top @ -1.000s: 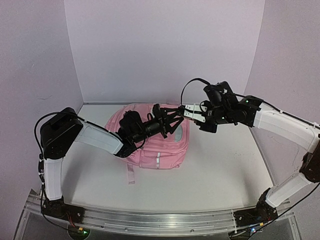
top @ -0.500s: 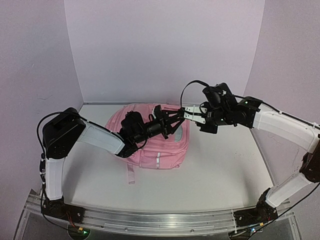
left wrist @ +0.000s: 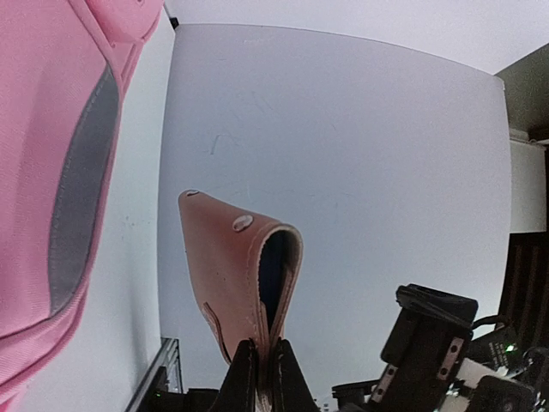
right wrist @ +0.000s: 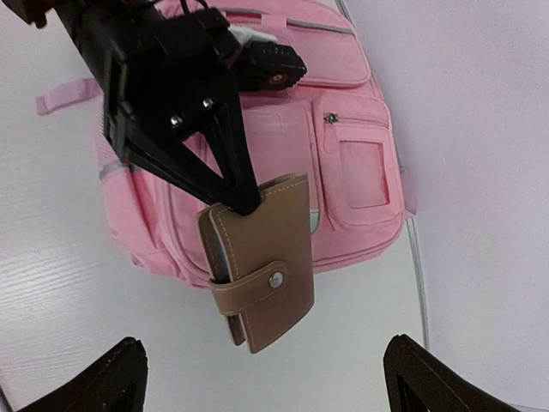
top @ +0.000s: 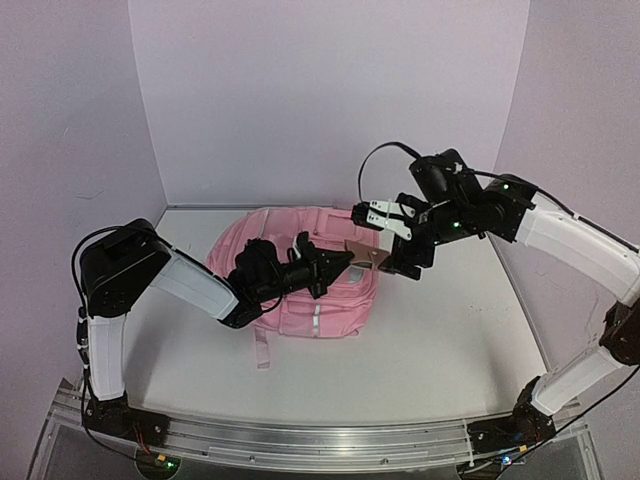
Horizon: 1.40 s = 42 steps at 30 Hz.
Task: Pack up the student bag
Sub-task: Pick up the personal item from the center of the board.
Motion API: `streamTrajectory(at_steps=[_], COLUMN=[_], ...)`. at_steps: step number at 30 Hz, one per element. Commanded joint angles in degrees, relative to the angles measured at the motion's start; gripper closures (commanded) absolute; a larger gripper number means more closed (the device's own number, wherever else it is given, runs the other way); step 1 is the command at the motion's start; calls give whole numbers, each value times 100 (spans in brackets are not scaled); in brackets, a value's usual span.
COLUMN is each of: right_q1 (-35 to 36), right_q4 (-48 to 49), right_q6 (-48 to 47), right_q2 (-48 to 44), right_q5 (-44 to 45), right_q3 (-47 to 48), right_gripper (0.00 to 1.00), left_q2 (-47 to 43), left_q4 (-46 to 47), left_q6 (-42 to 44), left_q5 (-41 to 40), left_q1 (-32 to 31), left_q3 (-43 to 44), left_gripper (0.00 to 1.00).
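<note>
The student bag (top: 325, 305), pink with a grey-white stripe, is found lying flat beneath the left claw (top: 343, 262). Its front pockets are seen zipped shut. A brown wallet (right wrist: 262, 257), fastened by a snap tab, is pinched at one edge by the left claw. The right claw (right wrist: 266, 369) is spread wide just above the wallet, apart from it.

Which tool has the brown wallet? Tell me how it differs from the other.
The left tool, pinched shut on the brown wallet's edge; the right tool gapes open beside it, holding nothing.
</note>
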Motion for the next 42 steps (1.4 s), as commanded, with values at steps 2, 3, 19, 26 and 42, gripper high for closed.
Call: streamTrajectory(at_steps=[2,3,19,26,42], right_q1=[-805,-1166,-2422,-2372,-2182], right_q4=[-1119,-1189,-308,207,733], right_q6=[1869,2136,4379,4862,5152], right_q2=[-62,26,784,917,671], right_q5=[-2284,-2831,-6832,-6862,-7021], right_q3=[828,973,685,290,16], right_gripper=[2,2,2,7,94], left_q2=[-981,-1085,-2388,-2093,-2335], left_q4=[-298,-456,-748,283,-1968], left_q6=[1108,1327,3380,3042,3609], left_q5=[6,52,1527,1837,959], left_q1=[136,147,164,164,173], left_q3=[-163,-208,-305,-254,9], left_gripper=[100,100,100,100,81])
